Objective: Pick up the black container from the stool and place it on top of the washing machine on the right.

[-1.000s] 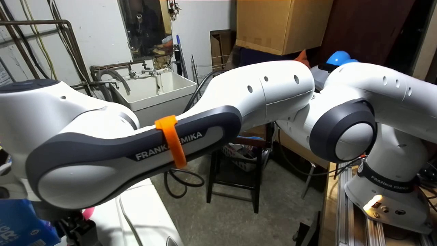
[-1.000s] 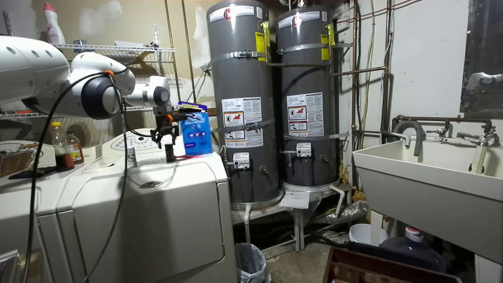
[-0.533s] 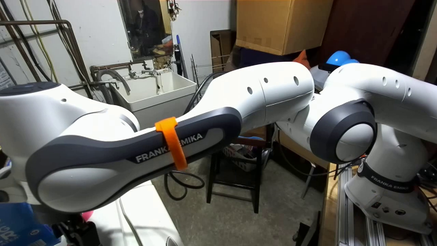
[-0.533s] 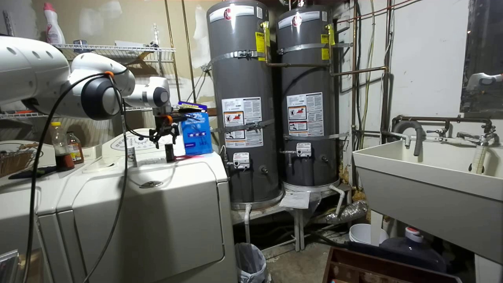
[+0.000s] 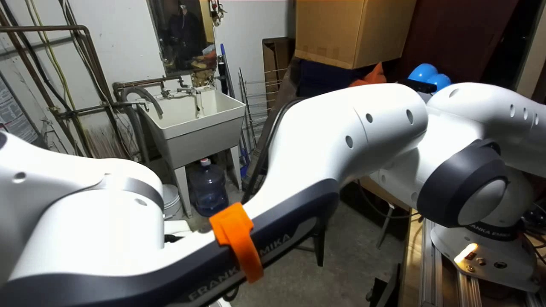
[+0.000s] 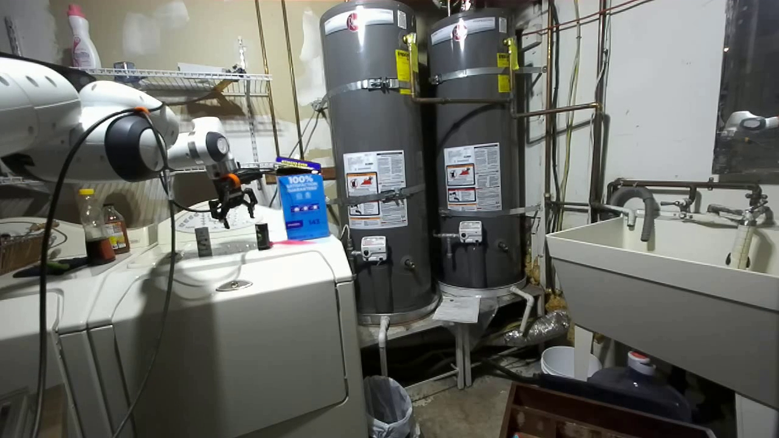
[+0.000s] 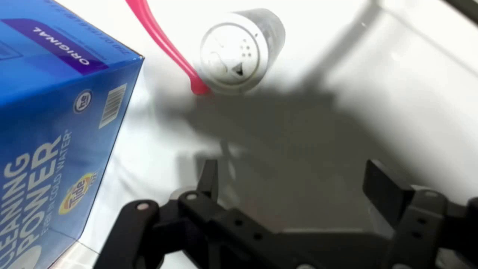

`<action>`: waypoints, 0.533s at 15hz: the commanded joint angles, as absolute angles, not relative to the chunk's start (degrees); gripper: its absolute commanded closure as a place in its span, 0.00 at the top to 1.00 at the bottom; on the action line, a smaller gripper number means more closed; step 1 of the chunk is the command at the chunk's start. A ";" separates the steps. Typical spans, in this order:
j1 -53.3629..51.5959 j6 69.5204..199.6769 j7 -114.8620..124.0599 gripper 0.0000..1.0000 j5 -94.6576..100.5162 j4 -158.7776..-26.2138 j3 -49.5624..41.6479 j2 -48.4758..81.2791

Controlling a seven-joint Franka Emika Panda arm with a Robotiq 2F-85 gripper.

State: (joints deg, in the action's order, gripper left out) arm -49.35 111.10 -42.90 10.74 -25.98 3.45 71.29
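Observation:
A small black container (image 6: 263, 237) stands upright on the right washing machine (image 6: 298, 271), beside a blue detergent box, in an exterior view. In the wrist view a cylinder with a white shaker lid (image 7: 230, 56) beside a pink handle matches its place; its side looks grey there. My gripper (image 6: 239, 219) is above the machine, left of the black container and apart from it. In the wrist view my gripper (image 7: 291, 175) has its fingers wide apart with nothing between them. The stool is mostly hidden behind the arm; a dark leg (image 5: 320, 245) shows.
The blue box (image 6: 304, 207) stands at the machine's right edge; it also shows in the wrist view (image 7: 56, 112). A pink handle (image 7: 164, 41) lies beside the container. A grey cylinder (image 6: 202, 241) stands left of it. Bottles (image 6: 97, 234) stand further left. A cable (image 6: 167, 286) hangs from the arm.
In an exterior view the gripper has moved left from over the black container and tilted; the grey cylinder is still in view. In an exterior view the arm has swung lower and nearer, hiding most of the stool.

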 commanded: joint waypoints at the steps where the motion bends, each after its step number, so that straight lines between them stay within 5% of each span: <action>1: -53.74 112.88 -33.94 1.00 14.72 -26.08 -0.79 69.78; 8: -59.83 112.93 -9.20 1.00 18.20 -25.15 -7.06 65.57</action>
State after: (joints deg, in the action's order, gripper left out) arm -58.48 113.74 -17.76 16.47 -25.15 -4.87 67.59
